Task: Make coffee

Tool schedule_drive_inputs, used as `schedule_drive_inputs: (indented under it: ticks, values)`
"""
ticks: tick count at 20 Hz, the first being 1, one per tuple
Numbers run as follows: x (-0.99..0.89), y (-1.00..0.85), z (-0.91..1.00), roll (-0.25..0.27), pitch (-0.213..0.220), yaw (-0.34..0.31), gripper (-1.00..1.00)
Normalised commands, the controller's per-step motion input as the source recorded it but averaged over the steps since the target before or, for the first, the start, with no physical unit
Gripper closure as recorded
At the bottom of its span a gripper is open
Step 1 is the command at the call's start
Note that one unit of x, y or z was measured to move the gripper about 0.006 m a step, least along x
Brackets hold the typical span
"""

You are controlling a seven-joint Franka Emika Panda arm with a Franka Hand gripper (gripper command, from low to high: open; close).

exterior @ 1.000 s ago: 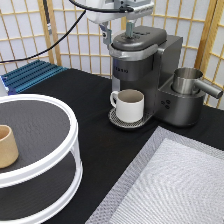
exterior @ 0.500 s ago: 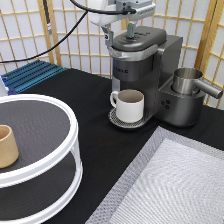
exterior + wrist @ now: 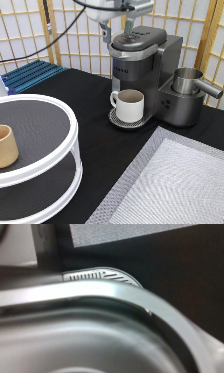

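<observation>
On top of the coffee machine (image 3: 145,70), at the far side of the black table (image 3: 90,125), the lid (image 3: 137,40) lies shut, and the coffee pod itself is nowhere to be seen from where I stand; I cannot tell whether it sits inside. Just above that lid hangs the gripper (image 3: 117,31), its two fingers spread apart with nothing between them, one finger (image 3: 106,32) hanging off the lid's left edge and the other over the lid's top. The wrist view looks straight down on the lid's rounded silver rim (image 3: 150,310), with the slotted drip tray (image 3: 102,277) showing below it. Under the spout a white handled mug (image 3: 129,105) stands upright on the round drip tray (image 3: 125,121), its handle turned to the left. To the right of the mug, on the machine's lower body, sits a metal pitcher (image 3: 189,81) with a long handle pointing right. Nearer and to the right, a grey woven mat (image 3: 170,185) covers the table. At the near left stands a white two-tier round shelf (image 3: 45,150) with dark mesh surfaces, and a tan handleless cup (image 3: 7,146) rests upright on its upper tier by the left edge. Far left, beside the folding screen (image 3: 75,35), lies a blue ribbed rack (image 3: 32,75).
</observation>
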Motion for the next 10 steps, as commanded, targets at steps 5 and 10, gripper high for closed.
schedule_drive_inputs:
  ticks: [5,10]
  values:
    - [0.04,-0.89,0.1,0.25,-0.003,0.026,-1.0]
    - [0.12,-0.9,-0.19,0.256,-0.002,0.027,-1.0]
